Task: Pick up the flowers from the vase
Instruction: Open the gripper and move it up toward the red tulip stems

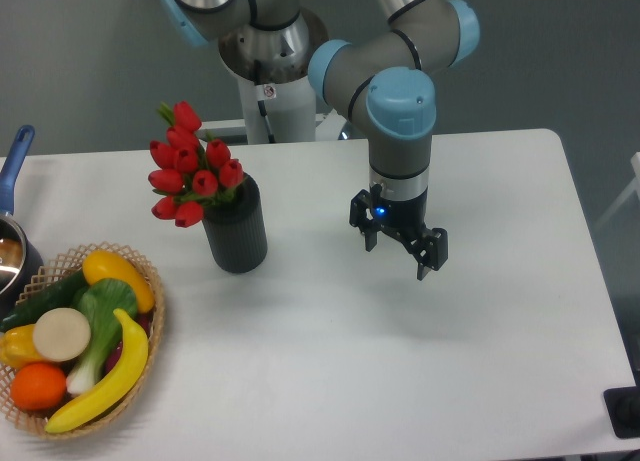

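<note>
The flowers (190, 166), a bunch of red tulip buds with green leaves, stand in the vase (236, 229), a matte black cylinder left of the table's middle. The bunch leans to the left over the vase's rim. My gripper (398, 257) hangs over the table well to the right of the vase, pointing down. Its two black fingers are spread apart with nothing between them.
A wicker basket (155, 326) with fruit and vegetables sits at the front left corner. A pot with a blue handle (14, 166) is at the left edge. The arm's base (270, 91) stands behind the table.
</note>
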Controlling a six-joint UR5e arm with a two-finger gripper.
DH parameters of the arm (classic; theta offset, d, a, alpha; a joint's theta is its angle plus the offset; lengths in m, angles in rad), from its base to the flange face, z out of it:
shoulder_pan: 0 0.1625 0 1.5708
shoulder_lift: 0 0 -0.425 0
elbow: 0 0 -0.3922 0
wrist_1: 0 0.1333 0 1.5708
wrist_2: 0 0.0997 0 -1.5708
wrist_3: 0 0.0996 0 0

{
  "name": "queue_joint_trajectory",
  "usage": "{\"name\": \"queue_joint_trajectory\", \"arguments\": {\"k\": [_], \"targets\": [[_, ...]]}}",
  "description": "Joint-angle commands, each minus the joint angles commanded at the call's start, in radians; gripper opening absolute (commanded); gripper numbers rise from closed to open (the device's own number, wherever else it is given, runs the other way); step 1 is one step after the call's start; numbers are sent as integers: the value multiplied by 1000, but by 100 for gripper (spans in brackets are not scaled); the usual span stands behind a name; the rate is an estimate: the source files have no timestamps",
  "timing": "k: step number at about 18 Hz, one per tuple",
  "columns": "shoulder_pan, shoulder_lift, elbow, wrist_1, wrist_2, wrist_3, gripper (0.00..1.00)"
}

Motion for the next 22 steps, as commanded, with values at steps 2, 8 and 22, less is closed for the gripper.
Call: {"name": "queue_joint_trajectory", "arguments": {"k": [2,8,22], "targets": [[6,2,0,0,-2,2,100],[14,15,0,0,-87,-8,100],[81,138,-75,6,-684,-78,100]]}}
